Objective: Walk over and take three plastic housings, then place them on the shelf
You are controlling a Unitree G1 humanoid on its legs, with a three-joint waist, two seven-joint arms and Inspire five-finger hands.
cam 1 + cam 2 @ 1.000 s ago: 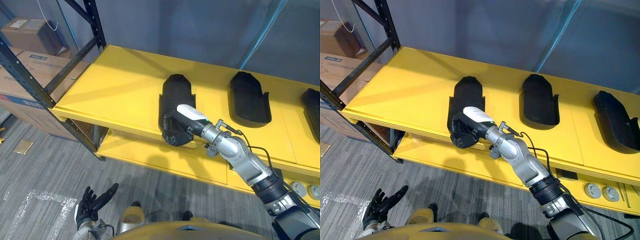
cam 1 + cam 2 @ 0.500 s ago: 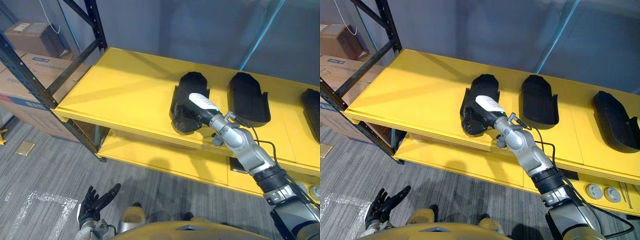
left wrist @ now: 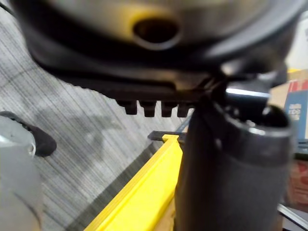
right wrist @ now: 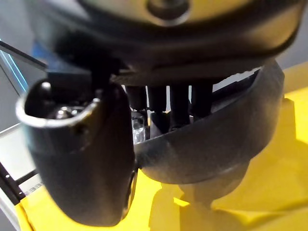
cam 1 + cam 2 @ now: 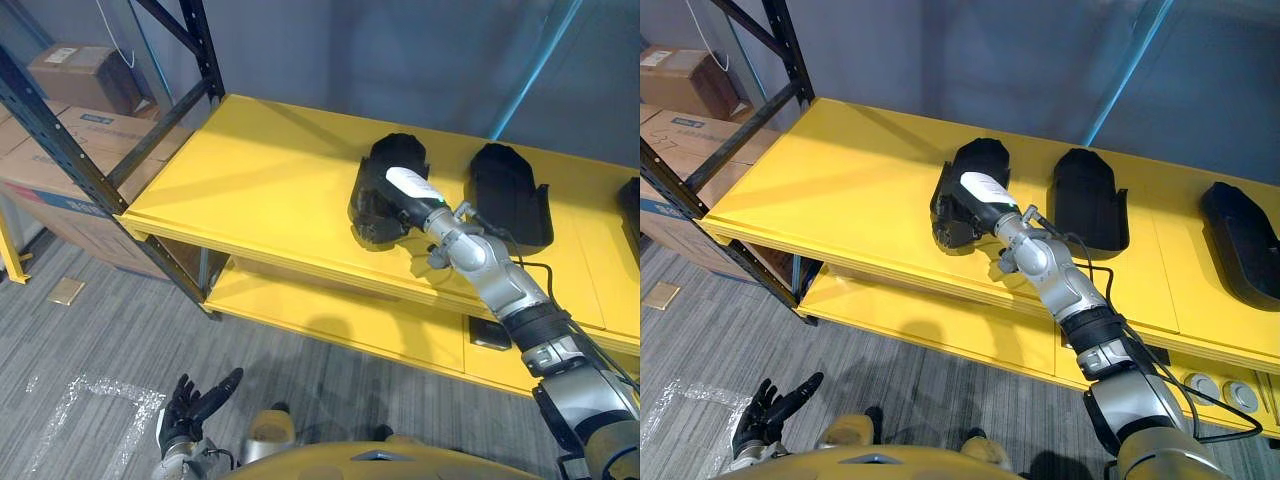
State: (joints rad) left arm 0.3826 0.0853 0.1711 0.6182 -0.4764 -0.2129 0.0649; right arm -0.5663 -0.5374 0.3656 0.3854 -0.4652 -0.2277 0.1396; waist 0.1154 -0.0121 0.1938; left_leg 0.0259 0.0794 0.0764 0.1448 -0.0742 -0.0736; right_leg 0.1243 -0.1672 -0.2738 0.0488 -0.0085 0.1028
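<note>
A black plastic housing (image 5: 379,188) rests on the yellow upper shelf (image 5: 250,180), a little in from the front edge. My right hand (image 5: 410,190), with its white back cover, is shut on the housing's near end. In the right wrist view the thumb (image 4: 82,159) and fingers (image 4: 178,103) curl round the housing's rim (image 4: 211,144). A second housing (image 5: 510,195) lies just to the right, and a third (image 5: 1240,235) lies at the shelf's far right. My left hand (image 5: 195,400) hangs low over the floor, fingers straight and holding nothing.
Black rack uprights (image 5: 70,140) stand at the shelf's left end, with cardboard boxes (image 5: 60,110) behind them. A lower yellow shelf (image 5: 330,310) runs under the upper one. Clear plastic wrap (image 5: 70,410) lies on the grey floor. A blue pole (image 5: 530,60) leans at the back.
My right hand has carried the housing from the shelf's front edge further in and to the right, nearer the second housing. The view has shifted a little. The left hand stays low.
</note>
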